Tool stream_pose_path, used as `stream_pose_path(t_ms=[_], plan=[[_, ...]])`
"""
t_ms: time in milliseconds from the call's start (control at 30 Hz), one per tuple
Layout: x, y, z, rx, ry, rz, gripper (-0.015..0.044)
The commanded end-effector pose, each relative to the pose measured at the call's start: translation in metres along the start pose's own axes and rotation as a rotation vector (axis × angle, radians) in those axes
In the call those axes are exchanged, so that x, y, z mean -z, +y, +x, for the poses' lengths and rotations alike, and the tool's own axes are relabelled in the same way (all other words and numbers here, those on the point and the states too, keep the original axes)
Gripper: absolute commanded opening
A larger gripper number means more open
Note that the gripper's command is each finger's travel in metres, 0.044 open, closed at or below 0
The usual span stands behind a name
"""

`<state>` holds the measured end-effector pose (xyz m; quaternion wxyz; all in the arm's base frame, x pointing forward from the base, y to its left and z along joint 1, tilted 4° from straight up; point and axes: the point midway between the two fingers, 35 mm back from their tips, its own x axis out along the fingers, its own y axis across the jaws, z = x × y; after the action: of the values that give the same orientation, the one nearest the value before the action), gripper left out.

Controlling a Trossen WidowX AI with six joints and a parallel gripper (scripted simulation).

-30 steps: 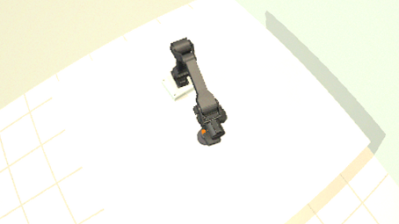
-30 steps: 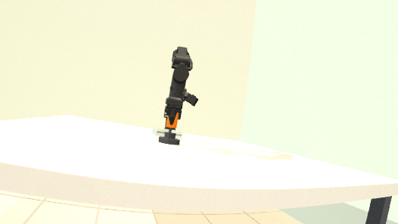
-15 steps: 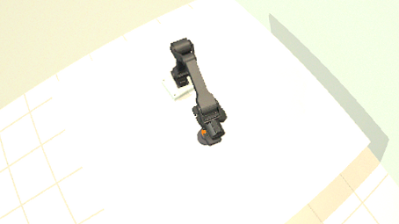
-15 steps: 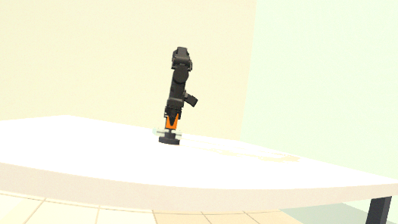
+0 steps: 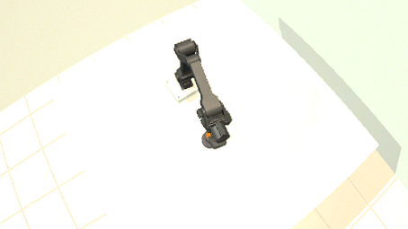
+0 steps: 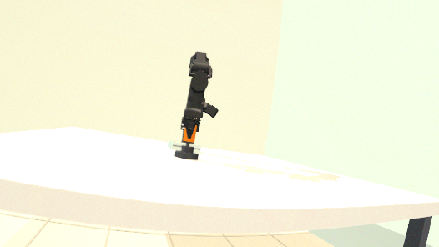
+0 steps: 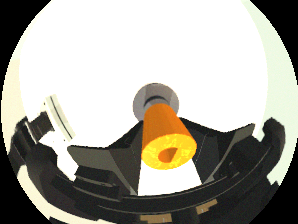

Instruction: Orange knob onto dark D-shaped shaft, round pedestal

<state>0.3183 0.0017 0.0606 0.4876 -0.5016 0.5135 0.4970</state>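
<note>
Over the white tabletop (image 5: pixel 152 166) (image 6: pixel 217 192) (image 7: pixel 100 50), a dark jointed robot arm (image 5: pixel 204 81) (image 6: pixel 199 81) reaches out from its pale, flat base plate (image 5: pixel 179 99) and bends down toward a dark round pedestal (image 5: pixel 205 141) (image 6: pixel 186 155) (image 7: pixel 142 106). The black two-fingered end effector (image 5: pixel 214 139) (image 6: pixel 190 131) (image 7: pixel 169 145) is closed on a tapered orange knob (image 5: pixel 208 135) (image 6: pixel 189 136) (image 7: pixel 167 125), one finger on either side of it. From the exterior side I see the knob directly above the pedestal, its lower end at the narrow dark upright part in the middle and its body standing higher than the pedestal's wide round foot. Whether the shaft's tip has entered the hole I cannot tell, and the flat side is hidden from me too. Looking along the fingers, the knob's near end shows a bright yellow-orange face with an opening in it, while its far end overlaps the grey disc of the pedestal. A beige wall (image 6: pixel 138 63) and a pale green wall (image 6: pixel 355 75) meet behind the tabletop, and light tiles (image 5: pixel 30 167) (image 6: pixel 138 238) cover the floor below.
</note>
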Motion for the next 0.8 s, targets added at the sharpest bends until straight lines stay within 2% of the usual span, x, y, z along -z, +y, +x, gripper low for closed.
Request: stream_pose_path(t_ms=[0,133,333,767], plan=[[0.0001,-0.0002,-0.0033,0.001,0.001,-0.005,0.0],[0.0001,-0.0007,-0.0045,0.001,0.001,-0.031,0.0],[0.0001,-0.001,-0.0025,0.001,0.002,-0.215,0.0],[0.0002,-0.0003,0.0001,0.001,0.002,-0.215,0.0]])
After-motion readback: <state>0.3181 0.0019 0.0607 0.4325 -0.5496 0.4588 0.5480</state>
